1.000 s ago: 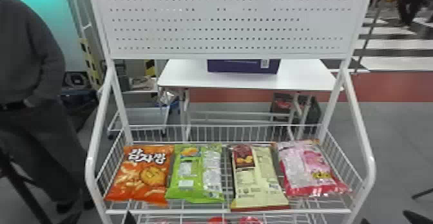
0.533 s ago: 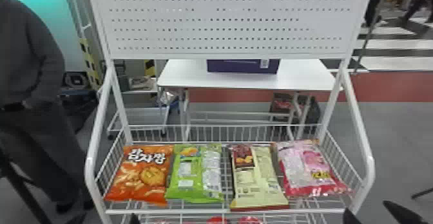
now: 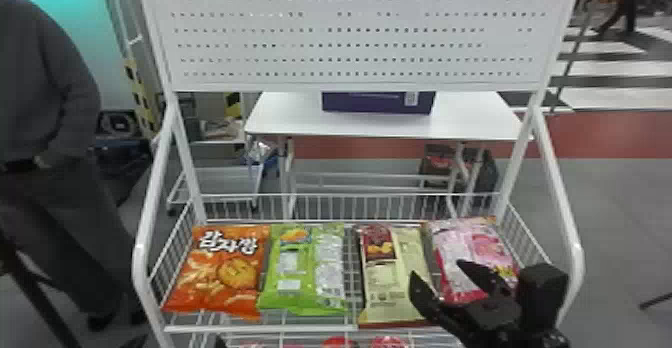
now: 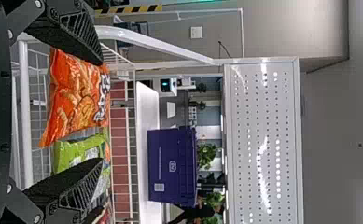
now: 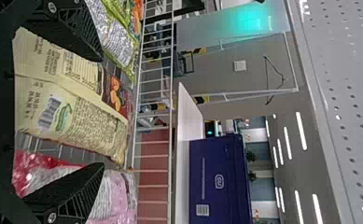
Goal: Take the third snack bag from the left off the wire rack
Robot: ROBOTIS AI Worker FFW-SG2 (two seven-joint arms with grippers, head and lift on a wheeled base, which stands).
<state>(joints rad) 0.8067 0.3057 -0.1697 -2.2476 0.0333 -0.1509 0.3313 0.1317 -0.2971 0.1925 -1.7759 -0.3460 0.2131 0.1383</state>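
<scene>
target: cream snack bag (image 3: 392,272), third from left, flat on the wire rack (image 3: 350,206), lower centre of head view, between green bag (image 3: 305,267) and pink bag (image 3: 465,247)
right gripper (image 3: 444,278): lower right, jaws wide apart, empty; likely spread to take the bag's near edge
left gripper (image 4: 94,109): jaws wide apart, empty, facing orange bag (image 4: 74,100)

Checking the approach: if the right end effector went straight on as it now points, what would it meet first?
Likely the beige snack bag, third from the left, framed by the open right end effector; depth is unclear.

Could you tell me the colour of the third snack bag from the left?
The bag is pale yellow, red-topped; head view.
</scene>
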